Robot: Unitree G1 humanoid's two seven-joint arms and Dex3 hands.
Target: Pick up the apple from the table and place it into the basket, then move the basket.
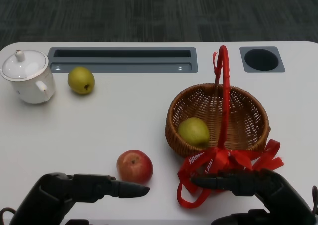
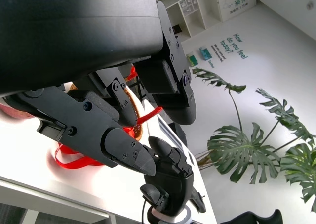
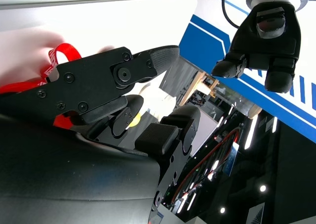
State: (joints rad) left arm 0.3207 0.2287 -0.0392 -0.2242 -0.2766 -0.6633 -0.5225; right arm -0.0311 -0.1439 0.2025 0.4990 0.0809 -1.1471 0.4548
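Left black hand (image 1: 87,187) at near table edge, fingers extended and apart, holding nothing, fingertip just short of the red apple (image 1: 134,166). Right black hand (image 1: 246,183) also released, fingers stretched flat by the red ribbon bow (image 1: 218,163). Apple sits on the white table (image 1: 99,130), left of the brown wicker basket with red handle (image 1: 248,120). Green pear-like fruit (image 1: 193,131) inside basket. Farther: second green fruit (image 1: 81,80), white lidded teapot (image 1: 27,77), grey tray slot (image 1: 122,59).
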